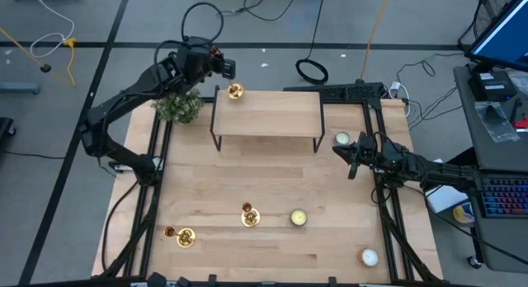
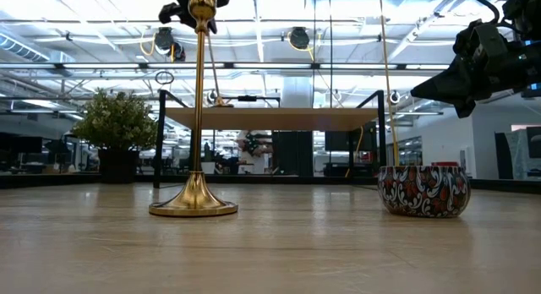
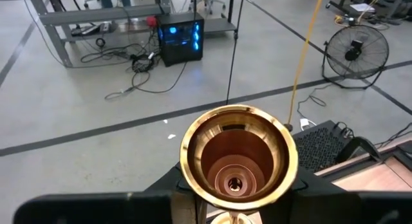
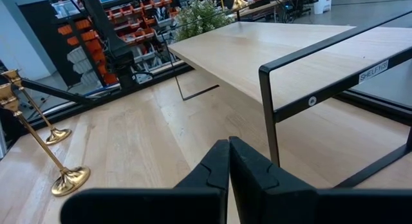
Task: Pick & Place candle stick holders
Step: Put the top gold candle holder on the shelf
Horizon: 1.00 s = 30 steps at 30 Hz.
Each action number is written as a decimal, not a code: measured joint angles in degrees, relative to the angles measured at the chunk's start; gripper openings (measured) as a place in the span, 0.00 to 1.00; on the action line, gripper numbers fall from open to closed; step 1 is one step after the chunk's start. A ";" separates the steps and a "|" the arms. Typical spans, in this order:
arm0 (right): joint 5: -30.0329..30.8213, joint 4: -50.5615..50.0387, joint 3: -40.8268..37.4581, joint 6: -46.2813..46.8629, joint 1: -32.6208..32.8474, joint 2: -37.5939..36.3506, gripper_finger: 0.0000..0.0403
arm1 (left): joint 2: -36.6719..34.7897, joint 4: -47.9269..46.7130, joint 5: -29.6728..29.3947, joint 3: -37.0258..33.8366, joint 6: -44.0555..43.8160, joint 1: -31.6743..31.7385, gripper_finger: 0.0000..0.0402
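Note:
Three gold candlestick holders show. One (image 1: 235,91) is at the left far corner of the wooden shelf (image 1: 268,114), in my left gripper (image 1: 224,69); its top cup (image 3: 235,163) fills the left wrist view. I cannot tell whether its base touches the shelf. Two others stand upright on their round bases near the table's near edge: one (image 1: 250,215), tall in the low view (image 2: 200,100), and one (image 1: 185,236) to its left. My right gripper (image 1: 350,161) is shut and empty, at the table's right side beside the shelf; its closed fingers show in the right wrist view (image 4: 228,163). My left gripper holds the candlestick by its stem just under the top cup (image 3: 235,217). The cup hides the place of contact. The gripper comes from the table's far left side, level with the upper stem. The cup's mouth faces the wrist camera, and the base (image 1: 235,91) is below, over the shelf's corner.
A potted plant (image 1: 179,105) stands left of the shelf, close to my left arm. Candles in tins stand right of the shelf (image 1: 341,139), near the middle candlestick (image 1: 298,218) and at the near right corner (image 1: 369,256). The shelf has thin black legs (image 4: 270,114).

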 joint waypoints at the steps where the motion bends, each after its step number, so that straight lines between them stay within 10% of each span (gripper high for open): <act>1: 0.03 0.00 -0.01 0.00 0.00 0.02 0.01 | 0.27 0.04 -0.01 0.00 0.08 -0.24 0.23; 17: -0.14 0.00 0.00 0.02 0.00 0.02 0.01 | 13.16 -17.83 -0.15 19.94 2.79 -1.02 0.23; 30: -0.14 0.00 -0.01 0.02 -0.01 0.01 0.01 | 14.55 -21.77 -0.22 21.44 2.27 -0.85 0.23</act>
